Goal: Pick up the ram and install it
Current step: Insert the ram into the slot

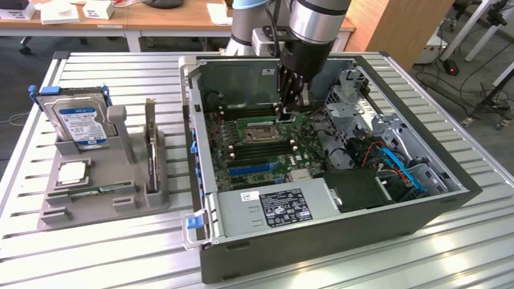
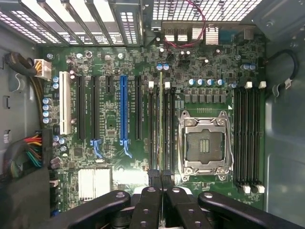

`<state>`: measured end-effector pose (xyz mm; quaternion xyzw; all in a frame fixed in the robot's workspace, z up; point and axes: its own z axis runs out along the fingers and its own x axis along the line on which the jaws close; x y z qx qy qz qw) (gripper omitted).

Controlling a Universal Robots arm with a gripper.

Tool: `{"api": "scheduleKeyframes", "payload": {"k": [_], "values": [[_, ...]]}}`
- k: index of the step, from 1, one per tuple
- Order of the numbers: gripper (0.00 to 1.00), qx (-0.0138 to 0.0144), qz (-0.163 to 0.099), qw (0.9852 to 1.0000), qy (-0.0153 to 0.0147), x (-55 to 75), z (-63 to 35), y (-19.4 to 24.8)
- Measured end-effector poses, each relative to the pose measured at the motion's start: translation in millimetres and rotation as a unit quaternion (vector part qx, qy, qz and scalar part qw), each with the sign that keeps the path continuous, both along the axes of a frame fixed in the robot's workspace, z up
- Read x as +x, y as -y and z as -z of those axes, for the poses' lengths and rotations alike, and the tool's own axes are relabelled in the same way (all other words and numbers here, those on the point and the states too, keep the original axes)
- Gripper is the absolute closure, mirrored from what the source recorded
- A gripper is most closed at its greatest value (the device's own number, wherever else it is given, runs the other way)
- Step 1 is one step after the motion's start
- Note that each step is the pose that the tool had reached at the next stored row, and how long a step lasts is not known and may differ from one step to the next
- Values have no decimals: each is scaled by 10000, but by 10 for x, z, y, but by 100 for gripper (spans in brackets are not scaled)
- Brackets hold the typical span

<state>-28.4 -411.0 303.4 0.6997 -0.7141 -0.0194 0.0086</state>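
Ram (image 2: 161, 124) is clamped edge-on in your gripper (image 2: 161, 180), the fingers closed tight on one end of it. You hold it low inside the open computer case (image 1: 321, 256), lined up along the black memory slots (image 2: 151, 129) just beside the CPU socket (image 2: 205, 143) on the motherboard (image 2: 109, 62). Whether it is touching a slot, you cannot tell.

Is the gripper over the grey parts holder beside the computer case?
No, the gripper, holding the ram, hangs inside the open computer case over the motherboard, apart from the grey holder.
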Motion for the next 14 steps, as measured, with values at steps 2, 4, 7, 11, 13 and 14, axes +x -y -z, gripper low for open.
{"api": "scheduleKeyframes", "payload": {"k": [2, 4, 7, 11, 13, 14], "values": [[89, -1, 0, 10000, 0, 0, 9, 0], [89, 0, 0, 10000, 0, 0, 9, 0], [89, 2, 0, 10000, 1, 0, 14, 0], [89, 1, 0, 10000, 0, 0, 39, 0], [89, 1, 0, 10000, 0, 0, 52, 0], [89, 1, 0, 10000, 0, 0, 58, 0]]}}
